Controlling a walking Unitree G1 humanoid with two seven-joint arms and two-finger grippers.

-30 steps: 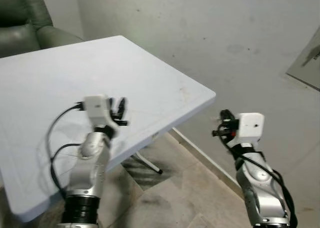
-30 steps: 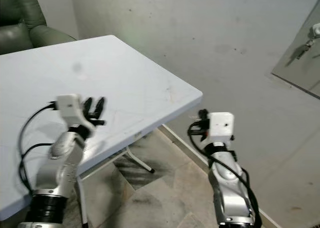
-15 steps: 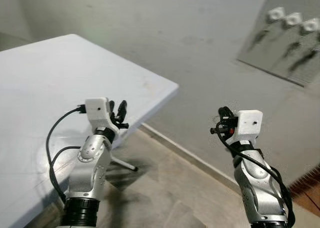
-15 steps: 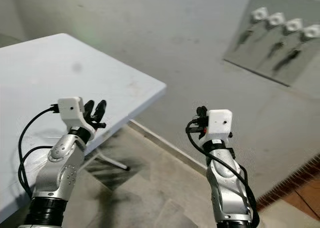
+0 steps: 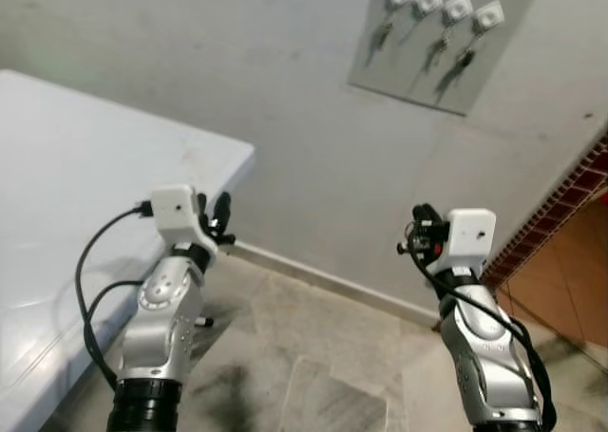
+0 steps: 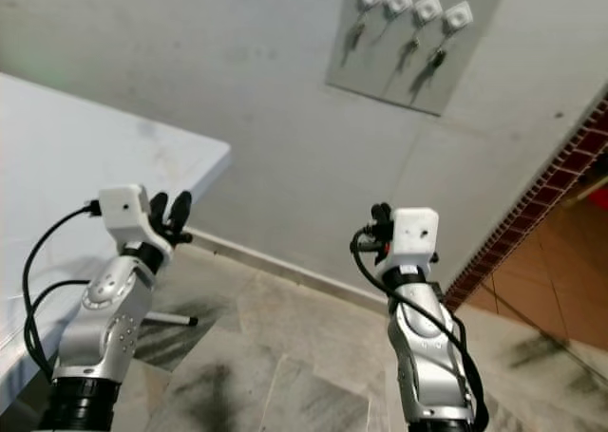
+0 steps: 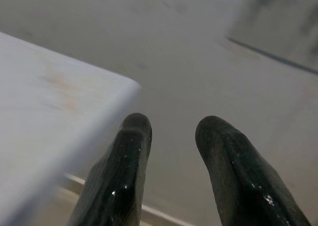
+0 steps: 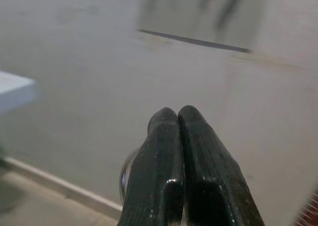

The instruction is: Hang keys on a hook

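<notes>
While the right gripper [image 8: 177, 117] pinches a key ring [image 8: 125, 174] and the left gripper [image 7: 169, 129] gapes empty, a hook board [image 5: 445, 28] hangs on the wall above them, a white table [image 5: 85, 166] at left.

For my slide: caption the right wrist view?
Right hand pinched shut on a key ring, facing the wall's key board.
</notes>
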